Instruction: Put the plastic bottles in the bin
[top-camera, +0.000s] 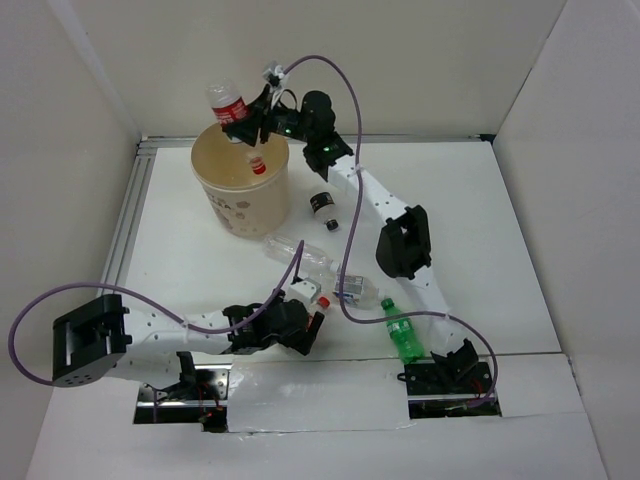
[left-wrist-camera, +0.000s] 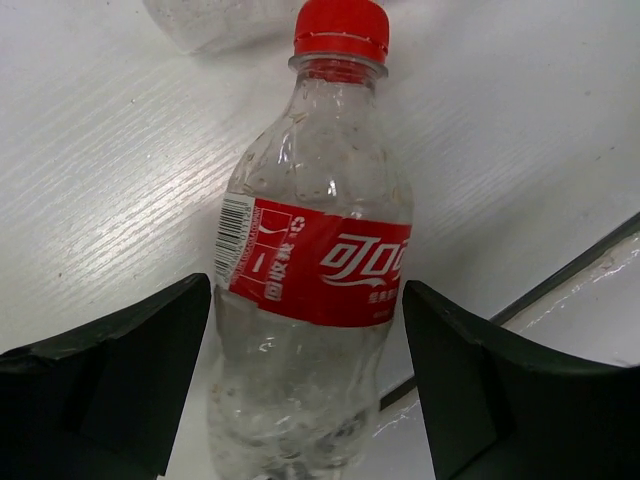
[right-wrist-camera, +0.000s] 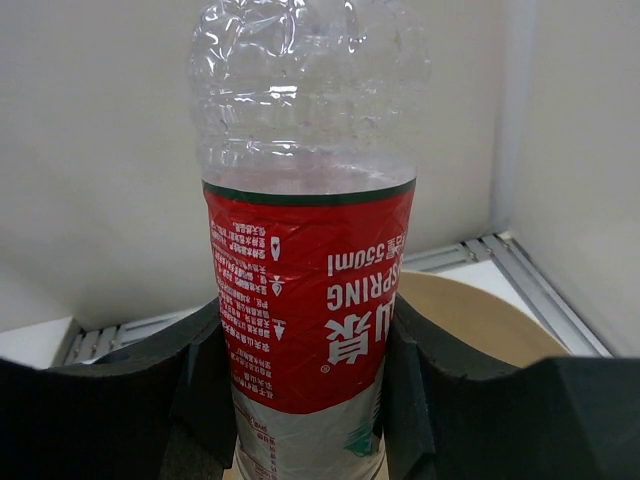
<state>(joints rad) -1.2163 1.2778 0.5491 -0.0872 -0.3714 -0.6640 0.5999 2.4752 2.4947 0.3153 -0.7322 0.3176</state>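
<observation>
The plastic bottles (top-camera: 322, 266) lie mostly loose on the white worktop (top-camera: 480, 230), in a band between the two arms, and one is held up in the air.

At the far left stands the bin (top-camera: 245, 212), a round tan tub with a faint brown pattern on its wall. The spring-water bottle (top-camera: 226, 102), clear with a red label, hangs tilted over the bin's opening, base up and red cap down just inside the rim. The right tool (right-wrist-camera: 300, 335) is clamped on its labelled middle, one dark pad pressed to each side.

Nearer the arm bases, the left tool (left-wrist-camera: 307, 290) stands wide open and low over the worktop. Its two dark fingers (left-wrist-camera: 120, 380) straddle the cola bottle (left-wrist-camera: 320, 260), which lies flat with its red cap pointing away from the wrist. I cannot tell whether either finger touches it.

Just beyond that are the crumpled clear bottles (top-camera: 290, 248), lying on their sides. A small dark-labelled bottle (top-camera: 322, 204) sits just right of the bin, apart from it. Further right lies a pale-labelled bottle (top-camera: 357, 289), and beside it the green bottle (top-camera: 404, 337), on its side near the right arm's base.
</observation>
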